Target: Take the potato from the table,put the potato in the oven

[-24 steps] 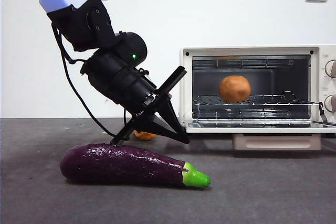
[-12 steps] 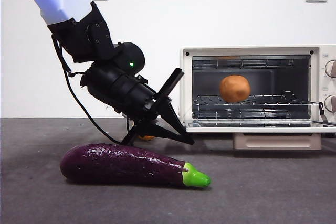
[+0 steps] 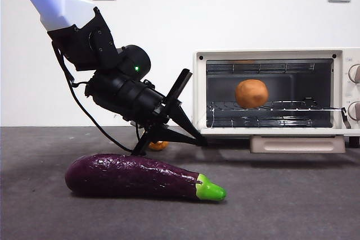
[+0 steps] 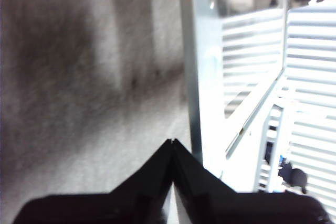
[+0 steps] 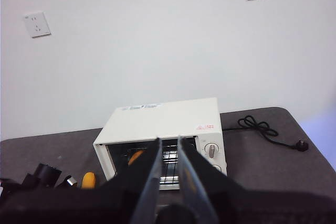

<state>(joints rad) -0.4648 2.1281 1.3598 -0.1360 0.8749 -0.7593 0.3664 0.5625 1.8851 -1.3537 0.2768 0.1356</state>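
Note:
The orange-brown potato (image 3: pixel 251 94) rests on the wire rack inside the cream oven (image 3: pixel 270 53), whose door (image 3: pixel 281 133) hangs open, close to level. My left gripper (image 3: pixel 199 141) is shut, its tip at the door's left corner, low over the table (image 3: pixel 281 212). In the left wrist view the shut gripper (image 4: pixel 172 142) sits right by the blurred bright metal door edge (image 4: pixel 202 77). From high above, my right gripper (image 5: pixel 169 142) is shut and holds nothing. It looks down on the oven (image 5: pixel 163 119) with the potato (image 5: pixel 135 157) just visible inside.
A long purple eggplant (image 3: pixel 135 176) lies on the table in front of the left arm. A small yellow-orange lump (image 3: pixel 157 145) sits behind it, seen from above as the lump (image 5: pixel 88 180). The oven's power cord (image 5: pixel 262 129) trails off to its right.
The left gripper has shifted slightly toward the oven and upward. The door's front edge and handle have risen a little from their lowest position.

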